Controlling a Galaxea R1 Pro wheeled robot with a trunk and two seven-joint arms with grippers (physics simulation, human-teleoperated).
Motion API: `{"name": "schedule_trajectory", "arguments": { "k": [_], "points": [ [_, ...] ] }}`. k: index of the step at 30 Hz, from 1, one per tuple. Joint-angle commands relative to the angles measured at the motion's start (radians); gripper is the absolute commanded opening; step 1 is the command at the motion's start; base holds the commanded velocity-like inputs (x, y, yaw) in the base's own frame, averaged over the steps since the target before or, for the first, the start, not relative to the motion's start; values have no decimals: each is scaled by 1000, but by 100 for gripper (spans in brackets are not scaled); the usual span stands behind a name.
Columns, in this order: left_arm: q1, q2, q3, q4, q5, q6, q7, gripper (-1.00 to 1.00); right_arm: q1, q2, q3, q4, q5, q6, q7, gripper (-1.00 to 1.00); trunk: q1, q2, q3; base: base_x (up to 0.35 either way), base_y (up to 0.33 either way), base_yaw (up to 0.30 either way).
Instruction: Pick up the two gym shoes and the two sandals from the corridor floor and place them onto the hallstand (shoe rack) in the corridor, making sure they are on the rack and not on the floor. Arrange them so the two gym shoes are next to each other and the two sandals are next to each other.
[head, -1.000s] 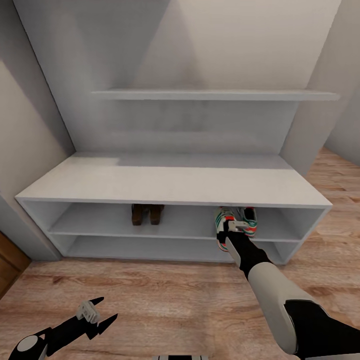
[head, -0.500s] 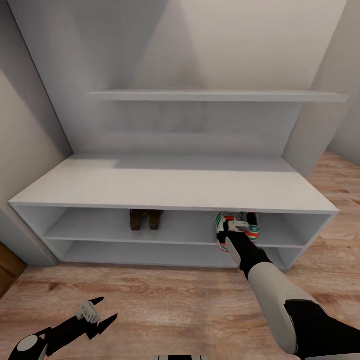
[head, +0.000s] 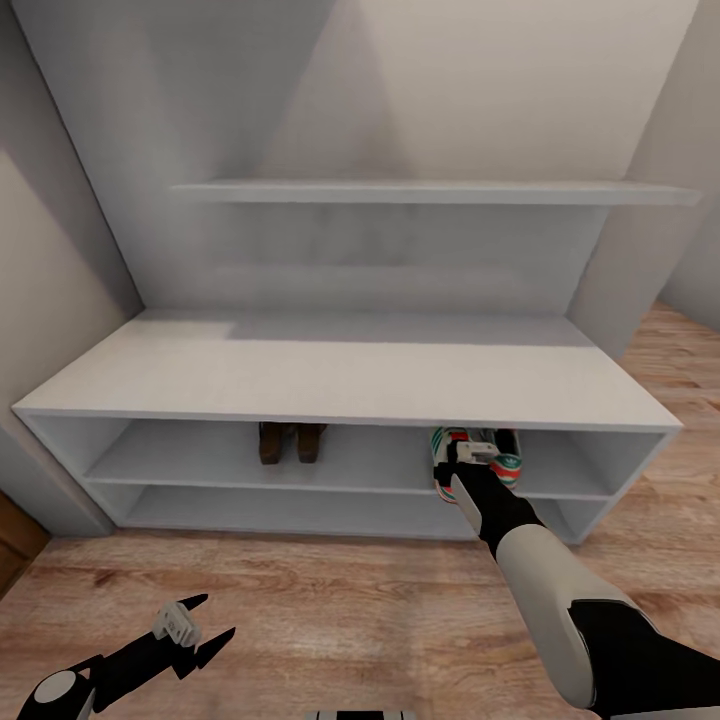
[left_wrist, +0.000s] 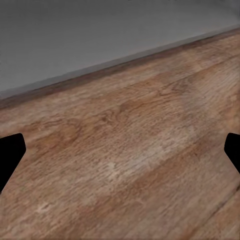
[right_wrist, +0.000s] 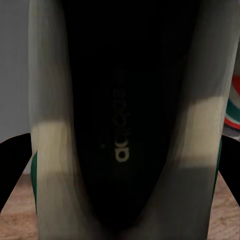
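The pale grey hallstand (head: 340, 375) stands against the wall. On its upper shoe tier, two brown sandals (head: 292, 441) sit side by side left of centre. Further right on that tier the two gym shoes (head: 444, 462) lie close together. My right gripper (head: 472, 452) reaches in at their heels. In the right wrist view one gym shoe (right_wrist: 125, 125) shows its dark insole between the wide-spread fingers (right_wrist: 12, 165), and the gripper is closed on its sides. My left gripper (head: 200, 625) hangs open and empty low over the corridor floor (head: 330, 600).
A long upper shelf (head: 430, 190) crosses the hallstand's back panel. Its lower tier (head: 300, 508) holds nothing. A wall (head: 40, 300) closes in on the left. The left wrist view shows floor planks (left_wrist: 130, 160) and a grey panel (left_wrist: 100, 40).
The whole head view has shifted a little, with the hallstand now wider in the picture. The gym shoe at my right gripper sits slightly deeper in the tier. The left arm is unchanged.
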Motion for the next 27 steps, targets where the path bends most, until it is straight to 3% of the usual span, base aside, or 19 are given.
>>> {"name": "schedule_trajectory", "arguments": {
  "k": [1,27],
  "points": [
    [-1,-1,5,-1,-10,-6,-4,100,0,1,-5,-2,1,5,-1,-100,0,0,-1,87,0,0],
    [-1,-1,-8,-1,-11,-6,-2,100,0,1,-5,-2,1,5,0,-100,0,0,-1,49,-4,0]
  ]
}}
